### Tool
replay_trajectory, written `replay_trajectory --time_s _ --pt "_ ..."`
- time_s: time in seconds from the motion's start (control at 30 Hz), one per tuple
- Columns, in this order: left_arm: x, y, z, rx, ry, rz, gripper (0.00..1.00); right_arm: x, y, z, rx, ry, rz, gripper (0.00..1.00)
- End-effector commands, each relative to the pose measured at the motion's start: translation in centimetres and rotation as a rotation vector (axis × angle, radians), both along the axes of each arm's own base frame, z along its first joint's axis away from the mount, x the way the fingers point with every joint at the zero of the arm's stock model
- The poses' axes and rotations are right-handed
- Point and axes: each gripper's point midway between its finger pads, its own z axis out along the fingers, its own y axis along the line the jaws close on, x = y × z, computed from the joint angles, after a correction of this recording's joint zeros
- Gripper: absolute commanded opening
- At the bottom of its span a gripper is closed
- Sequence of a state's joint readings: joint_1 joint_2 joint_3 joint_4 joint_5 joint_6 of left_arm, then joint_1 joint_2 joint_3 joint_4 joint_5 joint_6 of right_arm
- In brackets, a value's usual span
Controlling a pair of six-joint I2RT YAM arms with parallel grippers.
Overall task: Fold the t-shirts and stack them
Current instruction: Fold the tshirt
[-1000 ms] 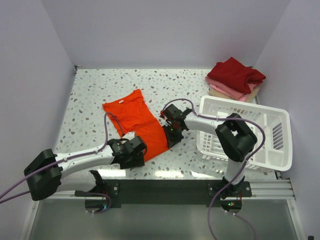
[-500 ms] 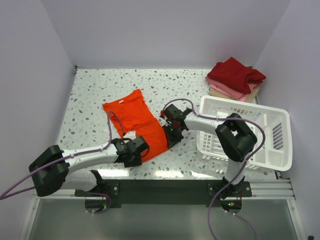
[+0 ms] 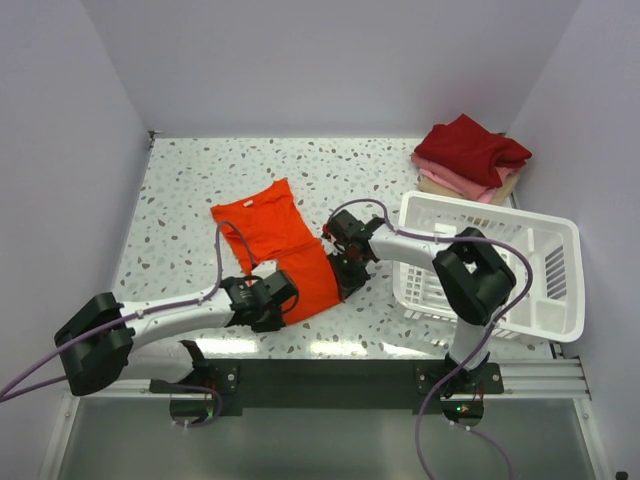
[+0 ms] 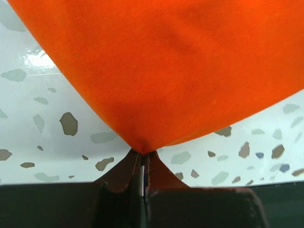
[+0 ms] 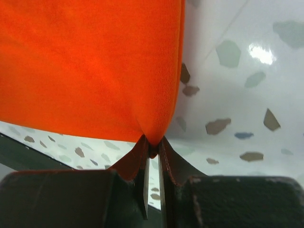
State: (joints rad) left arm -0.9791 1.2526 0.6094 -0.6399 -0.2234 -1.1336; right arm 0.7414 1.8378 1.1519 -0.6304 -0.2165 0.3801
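A bright orange-red t-shirt [image 3: 280, 245] lies on the speckled table, folded lengthwise into a long strip running from upper left to lower right. My left gripper [image 3: 282, 300] is shut on its near left corner; the left wrist view shows the cloth [image 4: 156, 71] pinched between the fingertips [image 4: 142, 154]. My right gripper [image 3: 342, 272] is shut on the near right corner, with the cloth [image 5: 90, 66] bunched in its tips [image 5: 152, 145]. A stack of folded t-shirts [image 3: 468, 160], dark red on pink and beige, sits at the back right.
A white plastic lattice basket [image 3: 490, 265] stands at the right, close behind the right arm. White walls enclose the table on three sides. The arm bases sit on a black rail [image 3: 330, 375] along the near edge.
The left gripper has closed on the shirt's near left corner. The shirt's far end has shifted slightly right and toward the back.
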Motion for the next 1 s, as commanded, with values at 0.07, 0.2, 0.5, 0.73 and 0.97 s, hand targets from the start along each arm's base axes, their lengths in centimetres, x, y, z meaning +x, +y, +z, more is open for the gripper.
replay_trajectory --time_s 0.07,0.2,0.5,0.73,0.97 --pt "-0.5 -2.1 1.7 -0.109 -0.024 -0.171 0.0 -1.7 -2.6 3.4 -0.066 -0.007 0.028 0.0" --pt "-1.8 -3.4 2.9 -0.185 0.01 -0.248 0.0 -3.6 -4.5 4.9 -0.109 0.035 0.05 0.0" --pt "-2.5 -6.2 11.0 -0.4 -0.028 -0.189 0.0 -4.9 -6.0 12.0 -0.099 0.004 0.035 0.0" --pt "-0.4 -6.0 15.9 -0.407 -0.102 -0.046 0.0 -2.7 -5.9 16.2 -0.124 -0.074 0.001 0.0" --pt "3.2 -4.6 16.4 -0.343 -0.188 0.113 0.0 5.3 -4.4 19.1 -0.147 -0.272 -0.085 0.0"
